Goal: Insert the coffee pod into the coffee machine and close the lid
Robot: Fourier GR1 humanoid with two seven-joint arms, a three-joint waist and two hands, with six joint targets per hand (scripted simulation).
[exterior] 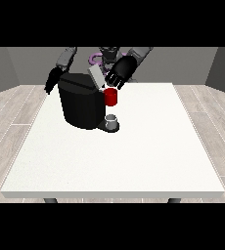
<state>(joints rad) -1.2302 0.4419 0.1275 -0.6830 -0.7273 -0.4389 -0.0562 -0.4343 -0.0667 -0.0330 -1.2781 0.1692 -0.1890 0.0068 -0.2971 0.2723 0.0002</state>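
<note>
Currently my robot hand (120, 72) at the view's right hovers, fingers spread, empty, beside the lid (95, 76); a skewed push could leave it ajar.

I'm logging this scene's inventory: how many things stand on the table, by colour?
Black: 1, the coffee machine, its lid raised.
Red: 1, the pod holder at the machine's front, under the hand at the view's right.
Grey: 1, the small cup on the machine's base.
Total: 3.
</note>
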